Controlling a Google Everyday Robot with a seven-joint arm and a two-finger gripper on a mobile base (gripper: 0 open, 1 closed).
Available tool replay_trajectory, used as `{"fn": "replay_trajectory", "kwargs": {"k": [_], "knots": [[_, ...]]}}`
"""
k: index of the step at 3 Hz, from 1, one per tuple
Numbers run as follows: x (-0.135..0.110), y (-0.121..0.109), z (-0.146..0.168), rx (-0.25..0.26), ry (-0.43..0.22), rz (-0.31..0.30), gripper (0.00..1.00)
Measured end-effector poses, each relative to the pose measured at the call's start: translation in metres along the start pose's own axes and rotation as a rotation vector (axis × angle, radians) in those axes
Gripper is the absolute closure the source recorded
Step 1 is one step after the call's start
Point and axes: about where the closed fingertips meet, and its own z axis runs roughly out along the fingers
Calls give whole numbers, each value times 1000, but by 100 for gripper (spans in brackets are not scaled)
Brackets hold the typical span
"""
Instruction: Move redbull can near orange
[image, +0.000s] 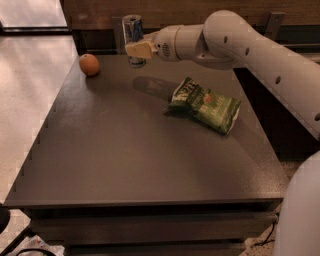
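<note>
The redbull can (133, 29) is slim, silver and blue, and stands upright in the air above the far part of the dark table (125, 150). My gripper (137, 50) is shut on the redbull can and holds it from the right side; its lower middle is hidden behind the fingers. The orange (89, 64) rests on the table at the far left corner, to the left of the can and lower in the camera view. The can's shadow lies on the table below it.
A green crinkled chip bag (205, 104) lies on the table to the right of centre. My white arm (250, 50) reaches in from the right. The table's far edge faces a wooden wall across a dark gap. A pale floor runs along the left.
</note>
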Motion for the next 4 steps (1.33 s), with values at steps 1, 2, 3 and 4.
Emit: {"fn": "replay_trajectory", "kwargs": {"k": [1, 2, 3, 4], "knots": [[9, -16, 26, -2, -1, 25, 100], [21, -20, 45, 7, 12, 41, 100], [35, -13, 66, -13, 32, 56, 100], [43, -5, 83, -39, 40, 63, 100]]}}
